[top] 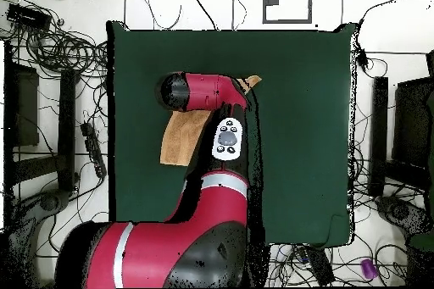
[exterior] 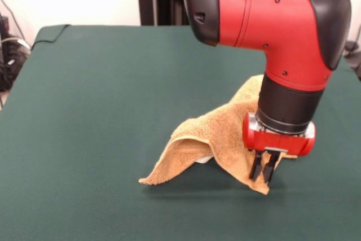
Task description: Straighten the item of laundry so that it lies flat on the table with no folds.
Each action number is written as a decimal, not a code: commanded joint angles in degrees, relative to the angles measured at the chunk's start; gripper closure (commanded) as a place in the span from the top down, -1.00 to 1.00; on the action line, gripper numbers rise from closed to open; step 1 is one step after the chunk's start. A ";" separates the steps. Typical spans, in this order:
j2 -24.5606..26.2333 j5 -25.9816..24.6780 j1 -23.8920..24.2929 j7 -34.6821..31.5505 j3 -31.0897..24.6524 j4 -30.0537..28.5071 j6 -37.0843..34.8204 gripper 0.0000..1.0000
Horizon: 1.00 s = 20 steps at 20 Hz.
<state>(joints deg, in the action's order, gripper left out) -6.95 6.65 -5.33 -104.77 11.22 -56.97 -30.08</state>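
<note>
The orange-tan towel [exterior: 208, 134] lies crumpled on the green table [exterior: 101, 117], right of the middle. It has a raised fold along its left side, and its front left corner [exterior: 148, 180] is slightly off the cloth. A small white tag [exterior: 204, 159] peeks from under the fold. My gripper [exterior: 263, 172] points straight down at the towel's near right corner, its fingers [exterior: 256, 167] close together and pinched on the fabric. In the overhead view the towel [top: 180, 137] shows on both sides of the arm, which hides the gripper.
The arm's red elbow [exterior: 271, 15] hangs over the towel's far part. Cables and equipment [top: 59, 57] lie on the floor around the table [top: 305, 133]. The table's edges are far from the towel on every side.
</note>
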 commanded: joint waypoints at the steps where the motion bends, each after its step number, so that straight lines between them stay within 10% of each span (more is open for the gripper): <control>1: 7.54 2.35 -1.07 -13.82 -2.80 -1.61 -1.18 -1.00; 20: 10.20 5.91 -0.35 -12.21 -5.74 3.55 -2.48 -1.00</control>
<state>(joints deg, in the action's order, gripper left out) -5.28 9.49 -4.88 -104.77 11.49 -54.06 -30.06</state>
